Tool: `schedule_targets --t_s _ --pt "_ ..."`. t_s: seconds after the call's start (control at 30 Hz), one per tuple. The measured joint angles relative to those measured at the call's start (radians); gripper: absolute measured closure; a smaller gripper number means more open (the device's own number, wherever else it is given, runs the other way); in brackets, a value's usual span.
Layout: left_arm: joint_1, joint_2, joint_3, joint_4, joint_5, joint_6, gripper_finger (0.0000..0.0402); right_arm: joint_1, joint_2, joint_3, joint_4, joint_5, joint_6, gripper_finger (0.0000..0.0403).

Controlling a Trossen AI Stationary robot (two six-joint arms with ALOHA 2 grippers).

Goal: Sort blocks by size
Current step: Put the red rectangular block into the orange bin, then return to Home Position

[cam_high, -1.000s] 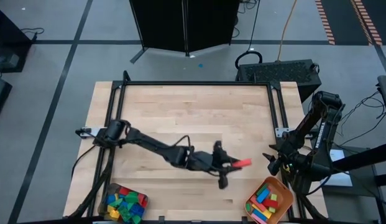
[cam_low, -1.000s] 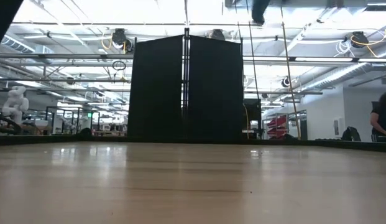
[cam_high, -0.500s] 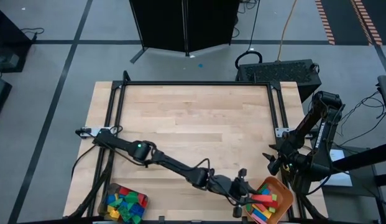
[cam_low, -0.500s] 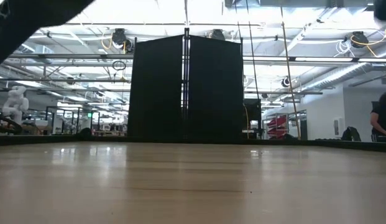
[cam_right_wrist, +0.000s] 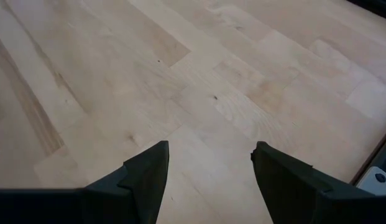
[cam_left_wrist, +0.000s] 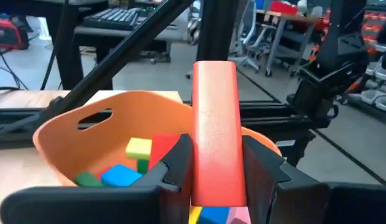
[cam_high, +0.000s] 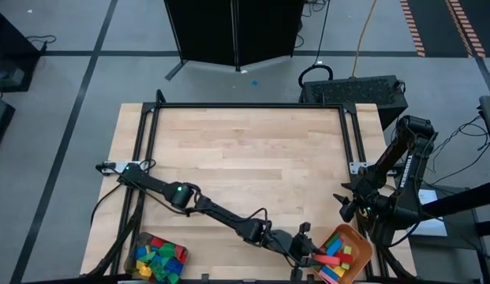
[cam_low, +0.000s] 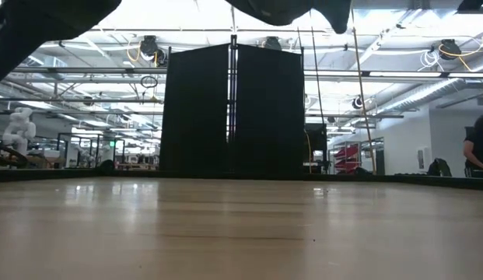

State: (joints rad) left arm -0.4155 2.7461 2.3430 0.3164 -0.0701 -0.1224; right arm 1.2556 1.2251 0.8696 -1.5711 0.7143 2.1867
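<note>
Orange tray (cam_high: 361,243) at lower right held several long blocks, the left pincer (cam_high: 310,254) gripped a red block (cam_left_wrist: 215,130) over it, while more blocks (cam_high: 159,259) waited lower left; right pincer (cam_right_wrist: 208,163) idled open.

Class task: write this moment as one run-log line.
left hand: holds long red block | over orange tray | right hand: open, waiting at table's right edge

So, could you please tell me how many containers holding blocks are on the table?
2: a grey container at the near left corner and an orange tray at the near right, where the left hand holds a red block.
</note>
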Motion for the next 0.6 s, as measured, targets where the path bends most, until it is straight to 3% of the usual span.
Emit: schedule_targets --t_s 0.1,0.4,0.6 --pt "-0.006 0.01 0.002 0.018 -0.001 0.002 0.0305 0.0 0.0 0.0 0.0 0.0 -0.003 0.0179" --pt "0.003 0.013 0.0 0.123 0.036 0.022 0.0211 0.0 0.0 0.0 0.0 0.0 -0.007 0.0179" --pt "0.019 0.002 0.0 0.098 0.043 -0.063 0.0195 0.0 0.0 0.0 0.0 0.036 0.003 0.0179"
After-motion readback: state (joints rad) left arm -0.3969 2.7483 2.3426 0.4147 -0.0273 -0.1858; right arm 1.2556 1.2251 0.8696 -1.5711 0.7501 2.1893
